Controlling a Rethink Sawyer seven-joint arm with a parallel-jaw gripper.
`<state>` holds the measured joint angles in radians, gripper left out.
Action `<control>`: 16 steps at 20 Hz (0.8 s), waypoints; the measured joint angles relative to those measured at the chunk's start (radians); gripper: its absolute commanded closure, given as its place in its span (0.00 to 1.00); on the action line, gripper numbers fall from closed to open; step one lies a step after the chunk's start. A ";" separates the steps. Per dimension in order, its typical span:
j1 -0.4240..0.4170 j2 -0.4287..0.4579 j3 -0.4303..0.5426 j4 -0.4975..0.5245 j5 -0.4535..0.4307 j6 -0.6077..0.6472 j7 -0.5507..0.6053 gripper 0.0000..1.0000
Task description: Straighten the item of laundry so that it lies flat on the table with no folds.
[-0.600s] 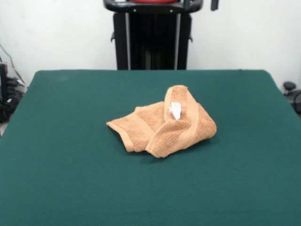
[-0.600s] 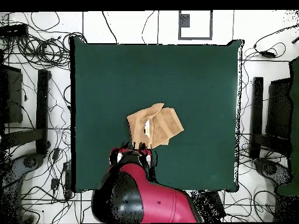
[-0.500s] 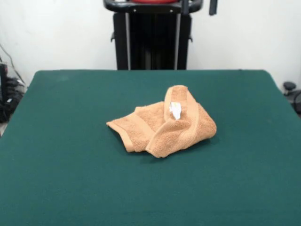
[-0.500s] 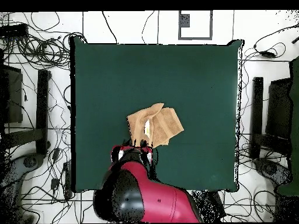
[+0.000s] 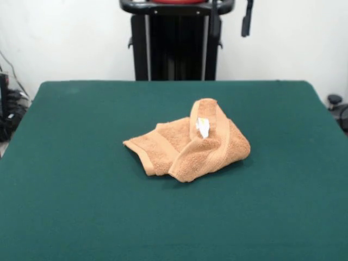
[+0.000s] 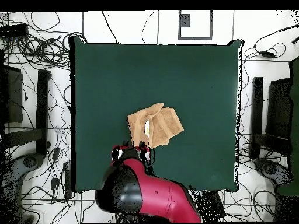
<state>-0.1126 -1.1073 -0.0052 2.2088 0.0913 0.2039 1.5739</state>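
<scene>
On the green surface [image 5: 76, 179], near its middle: one light-orange towel [image 5: 187, 142], crumpled, folded over itself in several layers. One banded edge stands up as a hump at the back of the heap, with a small white tag [image 5: 203, 126] showing on it. A flatter flap spreads toward the picture's left in the front view. From above, the towel [image 6: 155, 125] lies slightly toward my side of the surface [image 6: 193, 76].

My claw [image 5: 230, 20]: two dark fingers [image 5: 247, 22] hanging at the top of the front view, set apart, gripping nothing, above the surface's far side and well clear of the towel. From above, my red arm [image 6: 153, 195] hides much of it.
</scene>
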 measured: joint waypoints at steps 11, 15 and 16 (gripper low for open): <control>0.038 0.101 -0.007 0.000 0.019 0.000 0.000 0.00; 0.050 0.116 -0.020 -0.001 0.030 0.000 0.000 0.00; 0.052 0.116 -0.023 0.000 0.032 0.000 0.000 0.00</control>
<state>-0.0609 -0.9912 -0.0282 2.2084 0.1233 0.2034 1.5739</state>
